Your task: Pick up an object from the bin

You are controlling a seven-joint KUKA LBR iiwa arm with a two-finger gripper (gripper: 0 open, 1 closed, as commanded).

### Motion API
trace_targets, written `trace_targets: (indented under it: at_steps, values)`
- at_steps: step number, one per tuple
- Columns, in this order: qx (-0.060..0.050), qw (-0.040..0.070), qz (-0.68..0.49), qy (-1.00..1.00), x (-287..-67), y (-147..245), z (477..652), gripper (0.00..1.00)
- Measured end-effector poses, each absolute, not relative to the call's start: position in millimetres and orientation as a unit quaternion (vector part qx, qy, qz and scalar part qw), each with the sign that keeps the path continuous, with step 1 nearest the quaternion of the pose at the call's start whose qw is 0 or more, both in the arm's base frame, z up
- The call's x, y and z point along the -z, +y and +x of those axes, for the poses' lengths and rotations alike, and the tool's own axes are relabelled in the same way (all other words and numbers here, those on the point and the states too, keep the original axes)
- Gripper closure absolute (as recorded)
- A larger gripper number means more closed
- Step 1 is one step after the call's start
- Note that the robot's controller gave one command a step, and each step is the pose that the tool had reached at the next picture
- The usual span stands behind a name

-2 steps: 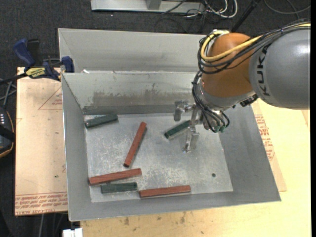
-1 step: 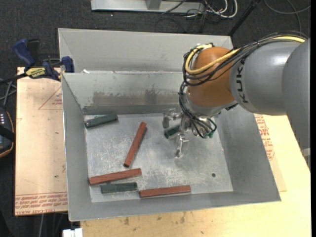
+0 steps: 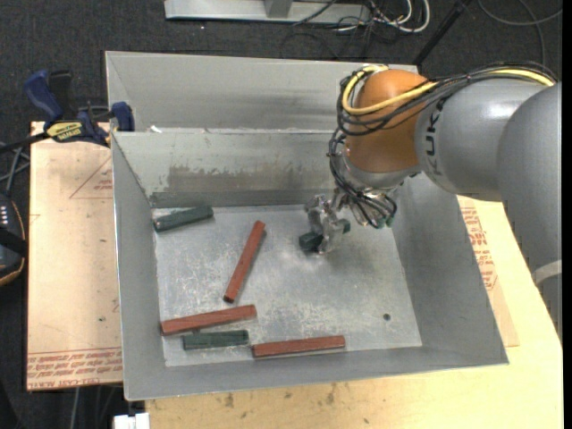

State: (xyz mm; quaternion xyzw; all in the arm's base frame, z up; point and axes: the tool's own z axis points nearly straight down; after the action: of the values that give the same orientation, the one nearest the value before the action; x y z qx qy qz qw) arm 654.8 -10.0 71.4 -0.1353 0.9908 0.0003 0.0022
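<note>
Bin: a grey metal bin (image 3: 357, 315) with sloped walls and a flat floor thinly strewn with sticks and bars. I work over its far right part.
Fingers: my fingers (image 3: 323, 229) are closed on a short dark green block (image 3: 311, 242), which sits between the tips.
Where the block is: right of the floor's middle, towards the far wall and low over the metal. I cannot tell whether it touches the floor or hangs just clear.
Why this one: it has bare floor all round it, so, as I judge it, nothing crowds the grasp.
Arm: my arm (image 3: 492, 141) enters from the right above the bin's right wall. It bends down at the orange wrist cover (image 3: 386, 119), which has cables looped over it, and the wrist points steeply down and a little left.
Why that pose: a steep reach leaves my bulk above the sloped wall and sends only the tips down to the floor.
Nearest neighbour: a slanting red-brown stick (image 3: 245, 262) to the left, well apart from the tips.
Others: a dark green bar (image 3: 182, 218) lies by the far left corner. Along the near edge are a left red-brown stick (image 3: 208, 319), a second dark green bar (image 3: 215, 339) just beside it, and a front red-brown stick (image 3: 298, 347).
Stage: grasp made, by my reading; the lift out of the bin is not yet done.
Next: a straight rise, I judge, since a small block pinched at the tips could slip.
</note>
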Motion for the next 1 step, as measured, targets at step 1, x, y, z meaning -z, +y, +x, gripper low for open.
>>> trace_targets:
  at_steps: [1]
  values:
    - [0.0,0.002,-0.135,0.991,-71.4,-10.0,654.8,1.0]
